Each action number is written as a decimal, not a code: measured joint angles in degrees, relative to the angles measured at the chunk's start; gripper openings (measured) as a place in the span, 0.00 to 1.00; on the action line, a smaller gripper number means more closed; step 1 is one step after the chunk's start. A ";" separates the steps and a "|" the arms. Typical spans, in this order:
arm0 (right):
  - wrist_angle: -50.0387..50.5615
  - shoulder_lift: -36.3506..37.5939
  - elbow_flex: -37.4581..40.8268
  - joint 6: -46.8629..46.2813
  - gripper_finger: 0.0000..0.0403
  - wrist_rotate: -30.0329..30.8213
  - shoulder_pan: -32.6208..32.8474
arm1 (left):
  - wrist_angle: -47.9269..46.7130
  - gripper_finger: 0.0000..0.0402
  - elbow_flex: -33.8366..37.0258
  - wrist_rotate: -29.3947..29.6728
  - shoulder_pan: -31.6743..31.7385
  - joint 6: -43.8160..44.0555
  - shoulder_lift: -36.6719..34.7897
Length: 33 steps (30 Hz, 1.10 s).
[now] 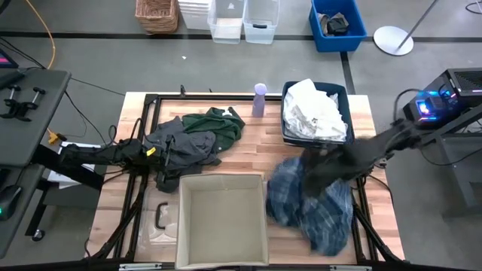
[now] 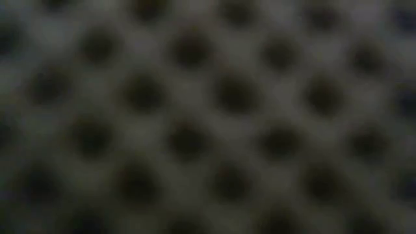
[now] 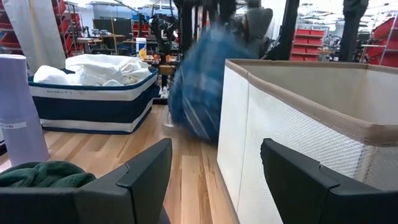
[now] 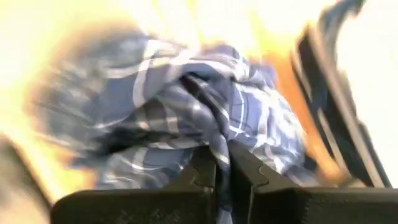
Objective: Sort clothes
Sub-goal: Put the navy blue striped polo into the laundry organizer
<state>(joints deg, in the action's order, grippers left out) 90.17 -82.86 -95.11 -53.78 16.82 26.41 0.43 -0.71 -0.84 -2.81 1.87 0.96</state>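
My right gripper (image 1: 315, 167) is shut on the blue-and-white plaid shirt (image 1: 312, 207), which also shows in the left wrist view (image 3: 198, 87), left of the beige fabric box (image 1: 222, 218). White clothes (image 1: 315, 113) lie heaped in the dark blue bin (image 1: 286, 128) at the far right. A dark green garment (image 1: 222, 124) and a dark grey one (image 1: 182, 144) lie bunched on the table at the left. My left gripper (image 1: 154, 154) is open (image 3: 217, 180) and empty, low beside the dark grey garment. My right gripper pinches a bunched fold of the plaid shirt (image 4: 219, 140) between its two fingers, several layers together. The shirt hangs in a loose bundle below the fingers (image 4: 202, 168). I cannot tell whether its lower end touches the table.
A lavender bottle (image 1: 259, 99) stands at the far edge, left of the bin. A clear plastic lid (image 1: 162, 218) lies left of the beige box. More bins and a wicker basket (image 1: 157, 15) stand on the floor beyond the table. The low view is blocked by something close up.
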 joint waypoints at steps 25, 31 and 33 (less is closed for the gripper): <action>-92.05 -12.45 -38.37 55.63 0.01 -13.12 -0.73 | 0.00 0.58 0.02 0.00 0.00 -0.01 0.01; -90.32 -14.74 -39.06 56.61 0.01 -4.04 1.94 | -0.02 0.58 0.02 -0.02 0.00 -0.01 0.02; -87.42 -14.42 -39.18 59.34 0.01 5.01 3.06 | -0.01 0.58 -0.01 -0.02 0.00 0.02 0.01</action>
<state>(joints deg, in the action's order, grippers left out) 2.74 -97.28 -134.29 5.56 21.82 29.48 0.42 -0.71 -0.86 -2.81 1.89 0.96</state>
